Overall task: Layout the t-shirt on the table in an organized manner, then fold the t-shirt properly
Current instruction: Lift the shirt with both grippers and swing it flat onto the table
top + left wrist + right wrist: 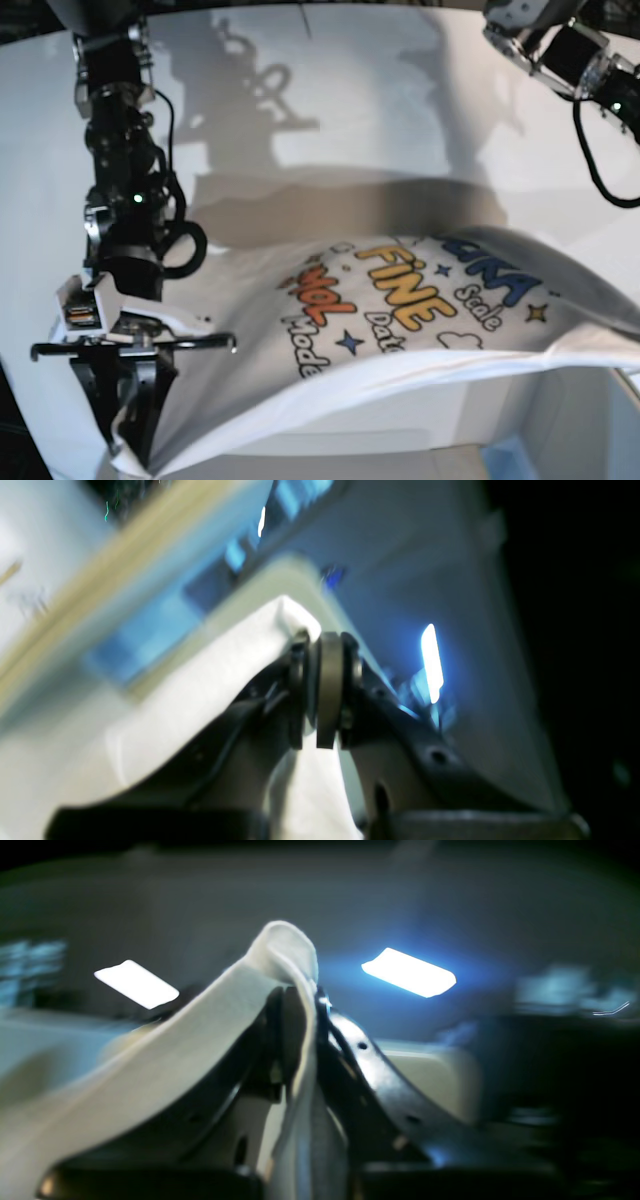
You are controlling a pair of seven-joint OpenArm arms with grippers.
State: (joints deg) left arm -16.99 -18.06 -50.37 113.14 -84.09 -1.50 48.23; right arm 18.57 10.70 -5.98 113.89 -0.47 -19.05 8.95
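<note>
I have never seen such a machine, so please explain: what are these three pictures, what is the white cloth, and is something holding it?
This is a robot with two arms. Two pictures come from small cameras on its wrists, looking along the jaws; the third looks down at the white table from the robot's body.

The cloth is a t-shirt with colourful printed letters. It is lifted and stretched above the table, not lying flat.

The left gripper has its jaws shut on a fold of the t-shirt. The right gripper is shut on another fold; from above it appears at the left, at the shirt's lower corner. The wrist pictures are blurred.
</note>
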